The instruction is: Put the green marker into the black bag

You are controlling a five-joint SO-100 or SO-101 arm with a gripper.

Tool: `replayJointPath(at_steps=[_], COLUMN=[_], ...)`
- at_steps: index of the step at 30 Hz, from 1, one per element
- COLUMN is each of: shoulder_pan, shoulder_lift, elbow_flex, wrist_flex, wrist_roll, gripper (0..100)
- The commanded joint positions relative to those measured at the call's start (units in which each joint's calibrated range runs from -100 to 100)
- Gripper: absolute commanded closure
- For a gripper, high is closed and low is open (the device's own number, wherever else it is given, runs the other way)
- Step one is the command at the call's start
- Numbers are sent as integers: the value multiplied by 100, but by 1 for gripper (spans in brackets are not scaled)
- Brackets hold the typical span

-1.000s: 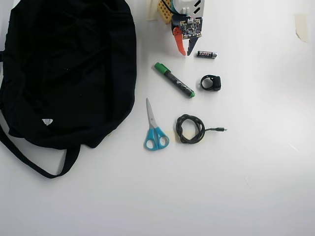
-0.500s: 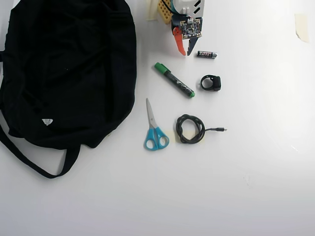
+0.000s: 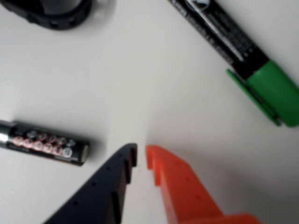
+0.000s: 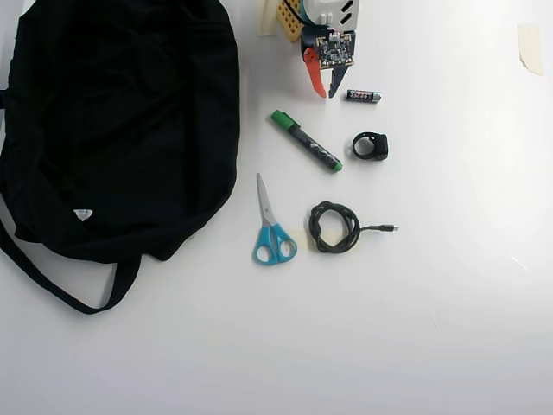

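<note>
The green marker (image 4: 306, 140) lies slanted on the white table in the overhead view, its green cap toward the upper left. The wrist view shows its black printed barrel and green cap (image 3: 240, 49) at the upper right. My gripper (image 4: 327, 93) hangs at the top centre, a little above and to the right of the marker's cap, clear of it. In the wrist view the gripper (image 3: 141, 153) has its black and orange tips nearly together with nothing between them. The black bag (image 4: 121, 121) fills the left side, its strap trailing toward the lower left.
A short black battery (image 4: 363, 96) lies just right of the fingertips, also seen as the battery (image 3: 44, 142) in the wrist view. A black ring-shaped clip (image 4: 370, 145), blue-handled scissors (image 4: 272, 229) and a coiled black cable (image 4: 335, 226) lie below.
</note>
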Motion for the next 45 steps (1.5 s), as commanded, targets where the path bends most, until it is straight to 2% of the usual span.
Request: replayJointPath(at_steps=[1, 18, 26, 32, 45], shoulder_pan=[0, -22, -104, -89, -15], shoulder_lift=[-66, -66, -8, 1295, 3884], elbow_flex=[148, 40, -759, -2098, -5189], wrist_flex=[-35, -129, -1008, -1895, -2929], wrist_roll=[-14, 28, 28, 33, 38], gripper=[98, 98, 98, 98, 98])
